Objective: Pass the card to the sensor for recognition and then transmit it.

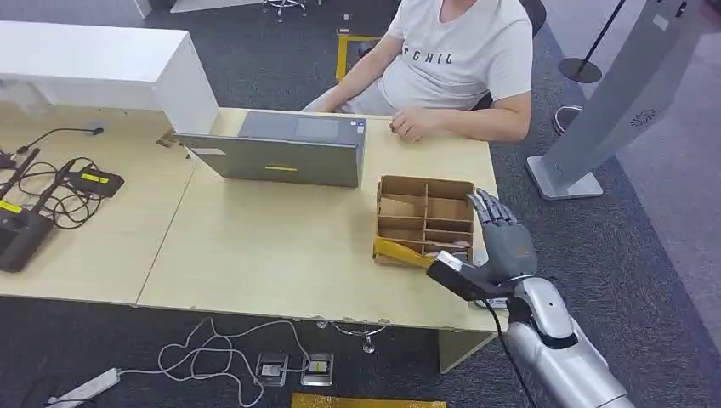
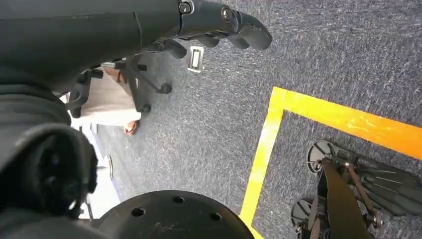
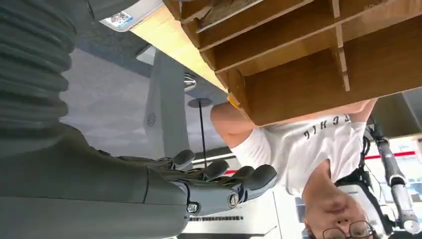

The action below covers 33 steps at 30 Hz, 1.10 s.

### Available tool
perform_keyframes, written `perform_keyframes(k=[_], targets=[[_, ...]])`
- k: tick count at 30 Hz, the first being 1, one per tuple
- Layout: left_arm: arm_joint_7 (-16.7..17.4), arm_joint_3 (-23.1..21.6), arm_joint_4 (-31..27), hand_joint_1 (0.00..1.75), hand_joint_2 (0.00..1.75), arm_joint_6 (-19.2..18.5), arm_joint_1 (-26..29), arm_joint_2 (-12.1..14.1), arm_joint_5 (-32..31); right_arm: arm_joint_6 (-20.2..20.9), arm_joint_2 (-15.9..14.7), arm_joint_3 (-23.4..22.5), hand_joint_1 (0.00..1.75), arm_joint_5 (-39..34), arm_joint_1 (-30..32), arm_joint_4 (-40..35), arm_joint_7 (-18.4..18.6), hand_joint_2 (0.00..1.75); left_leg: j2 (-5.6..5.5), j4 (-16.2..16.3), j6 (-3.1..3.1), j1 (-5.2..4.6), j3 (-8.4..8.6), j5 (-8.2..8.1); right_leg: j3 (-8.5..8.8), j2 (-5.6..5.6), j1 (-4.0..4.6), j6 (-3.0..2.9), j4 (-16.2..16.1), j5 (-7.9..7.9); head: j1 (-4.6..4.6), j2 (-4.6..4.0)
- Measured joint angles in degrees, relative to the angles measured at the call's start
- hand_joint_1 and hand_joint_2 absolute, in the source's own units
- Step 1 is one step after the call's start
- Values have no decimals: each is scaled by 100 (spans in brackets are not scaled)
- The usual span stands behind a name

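Observation:
A cardboard box [image 1: 425, 223] with several compartments stands at the table's right end. A flat yellow piece [image 1: 400, 251], possibly the card, leans in its near row, and brown card pieces lie in other compartments. My right hand [image 1: 502, 238] hovers just beside the box's right wall with its fingers stretched out and nothing in it. From the right wrist, those fingers [image 3: 224, 179] stay apart from the box [image 3: 298, 59]. My left hand [image 2: 219, 25] hangs over the carpet, fingers loosely bent, holding nothing.
A person in a white T-shirt [image 1: 459, 51] sits at the far side, one hand resting on the table behind a grey laptop [image 1: 281, 153]. A tall grey standing terminal [image 1: 621, 93] is on the floor to the right. Routers and cables [image 1: 51, 195] lie at the left.

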Motion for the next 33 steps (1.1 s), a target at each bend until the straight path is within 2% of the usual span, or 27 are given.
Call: perform_keyframes(k=[20, 27, 33], targets=[[0, 0, 0, 0, 0, -4, 0, 15, 15, -107, 44, 157, 0, -162, -10, 315, -61, 175, 0, 0, 0, 0, 0, 0, 1, 0, 0, 0, 0, 0, 0, 0], [0, 0, 0, 0, 0, -13, 1, 22, 7, 197, 50, 177, 0, -125, -24, 304, 177, 175, 0, 0, 0, 0, 0, 0, 1, 0, 0, 0, 0, 0, 0, 0], [0, 0, 0, 0, 0, -7, 1, 24, -2, 260, 50, 181, 0, -120, -34, 299, 216, 175, 0, 0, 0, 0, -1, 0, 1, 0, 0, 0, 0, 0, 0, 0]])
